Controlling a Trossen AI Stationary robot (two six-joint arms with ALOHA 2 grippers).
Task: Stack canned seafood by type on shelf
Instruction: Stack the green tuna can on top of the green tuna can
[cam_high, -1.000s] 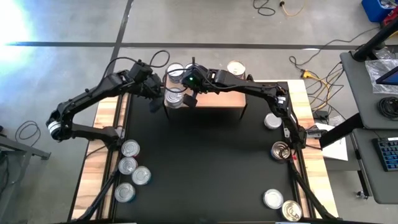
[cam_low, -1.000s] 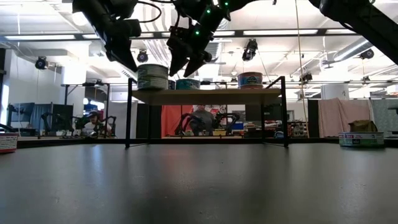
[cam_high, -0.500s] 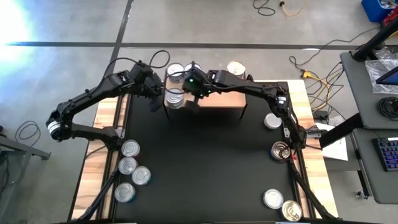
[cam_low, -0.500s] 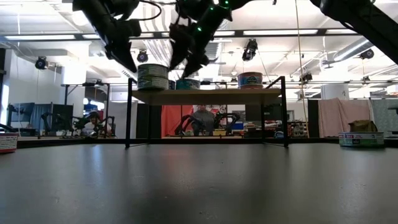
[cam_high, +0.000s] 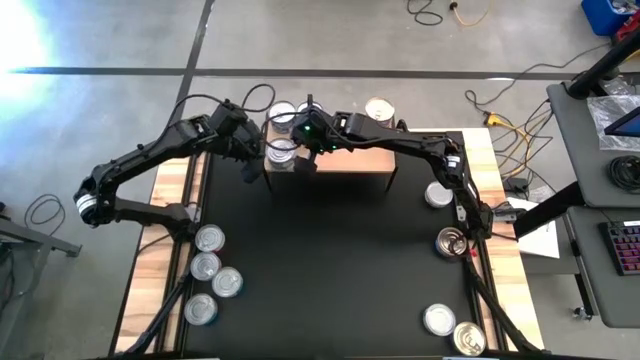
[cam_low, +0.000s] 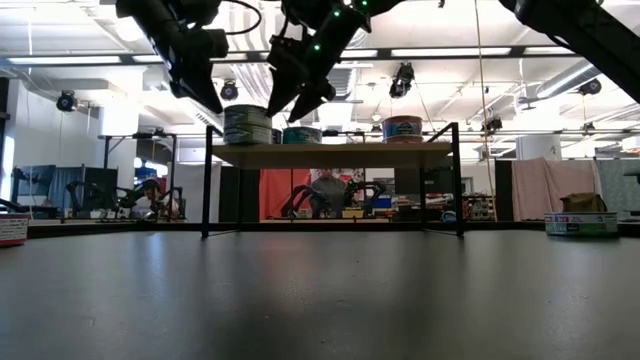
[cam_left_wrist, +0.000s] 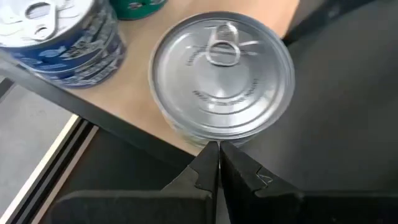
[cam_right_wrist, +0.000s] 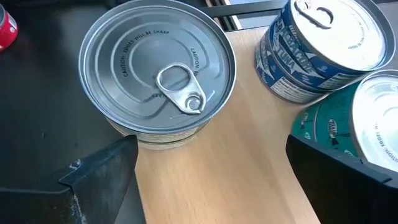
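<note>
Both arms have barely shifted over the last second; the right pincer (cam_high: 300, 150) has edged slightly toward the shelf's left end, and the tins have stayed put.

Taking the shelf (cam_high: 350, 165) as the landmark and working from the near side of the surface (cam_high: 330, 270) outward: four tins (cam_high: 211, 272) lie clustered well in front of the shelf on its left, and four more (cam_high: 446, 280) are strung out in front of it on its right. On the shelf's left end, near its front edge, stands a plain silver tin (cam_right_wrist: 158, 71) with a pull ring; just behind it sit a blue-labelled tin (cam_right_wrist: 320, 43) and a green-labelled one (cam_right_wrist: 348, 121). One more tin (cam_low: 402, 128) stands toward the shelf's right end.

The right pincer hovers above the silver tin with its fingers spread wide, holding nothing. The left pincer (cam_left_wrist: 214, 171) hangs just off the shelf's left end with its fingers pressed together, empty, its tip pointing at that same tin.

My reading is that the silver tin has just been set down (or is about to be nudged into line). Next, the right arm should probably lift clear and go for a matching tin from the surface, to set on top of its own kind.
</note>
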